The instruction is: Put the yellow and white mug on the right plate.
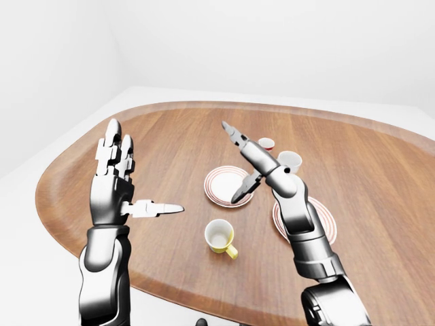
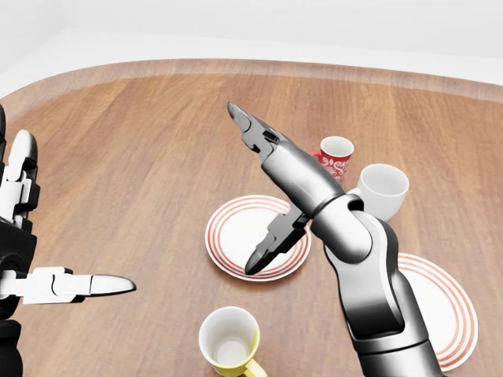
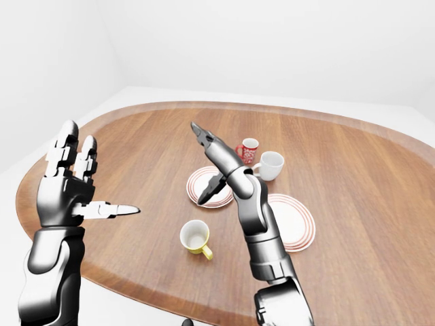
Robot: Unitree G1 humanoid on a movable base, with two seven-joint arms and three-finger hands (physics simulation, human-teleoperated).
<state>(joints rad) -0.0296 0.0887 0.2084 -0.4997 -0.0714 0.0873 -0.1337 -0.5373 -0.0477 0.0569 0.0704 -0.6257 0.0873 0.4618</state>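
Note:
The yellow and white mug (image 2: 229, 340) stands upright on the wooden table (image 2: 141, 157), low in the head view, handle toward the lower right. The right plate (image 2: 440, 302), white with red rings, lies to its right, partly hidden by my right forearm. The left plate (image 2: 236, 236) lies just above the mug. My right hand (image 2: 253, 192) is open and empty, fingers spread above the left plate, raised over the table. My left hand (image 1: 132, 180) is open and empty, held upright at the left, well away from the mug.
A red patterned mug (image 2: 336, 155) and a plain white mug (image 2: 383, 188) stand above the plates, right of my right hand. The oval table's near edge (image 1: 170, 288) runs just below the yellow mug in the left-eye view.

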